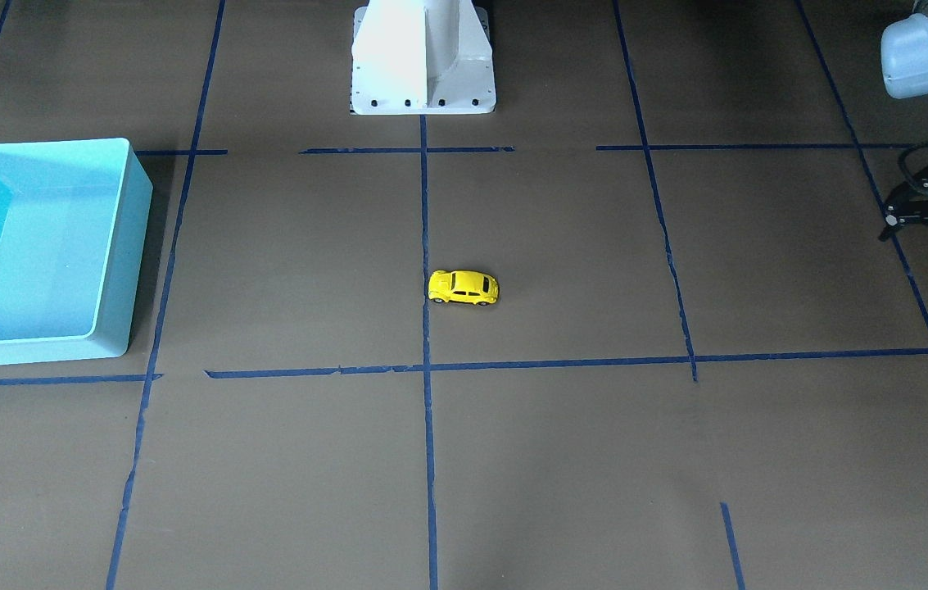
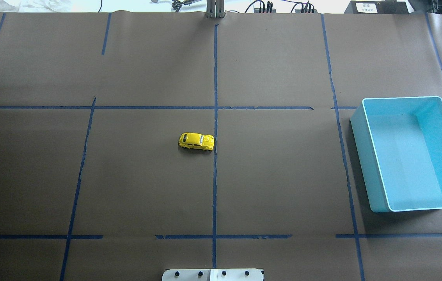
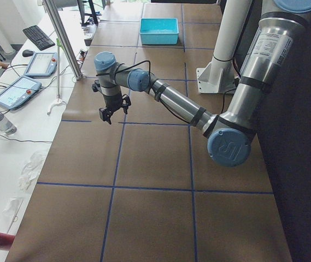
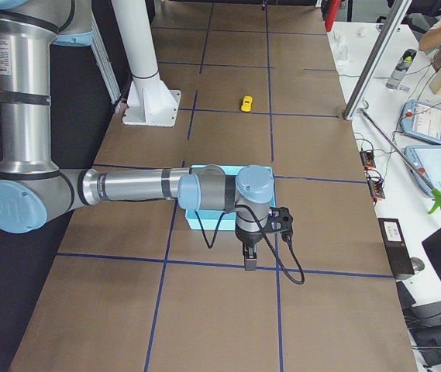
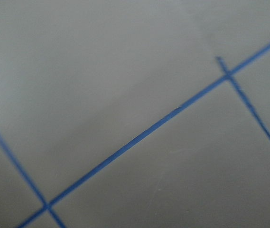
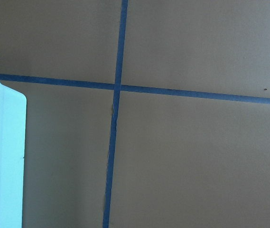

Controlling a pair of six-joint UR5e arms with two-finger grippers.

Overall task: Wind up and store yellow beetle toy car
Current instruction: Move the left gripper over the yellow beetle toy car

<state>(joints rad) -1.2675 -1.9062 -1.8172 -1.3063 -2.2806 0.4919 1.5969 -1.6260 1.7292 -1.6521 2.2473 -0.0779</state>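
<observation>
Two arms, the left arm [image 3: 177, 106] and the right arm [image 4: 131, 186], hang at opposite ends of the brown paper-covered bench [image 2: 283, 175], and neither is near the tiny bright-yellow beetle toy car [image 2: 196, 141]. You find the car on its wheels near the middle of the bench. One end sits just beside the central blue tape line [image 2: 215, 78], well apart from the turquoise plastic bin [image 2: 366, 164] at the robot's right end.

Your left jaws hover over the bench's left end and look parted in the front-facing view, holding nothing. Your right jaws hover just beside the bin, and you cannot tell whether they are open or closed.

I judge the task at its very start, the approach. Your next move calls for bringing one arm to the centre, setting parted jaws astride the car's narrow sides and closing gently. If it is a pull-back toy, you then need to drag it backward on its wheels.
</observation>
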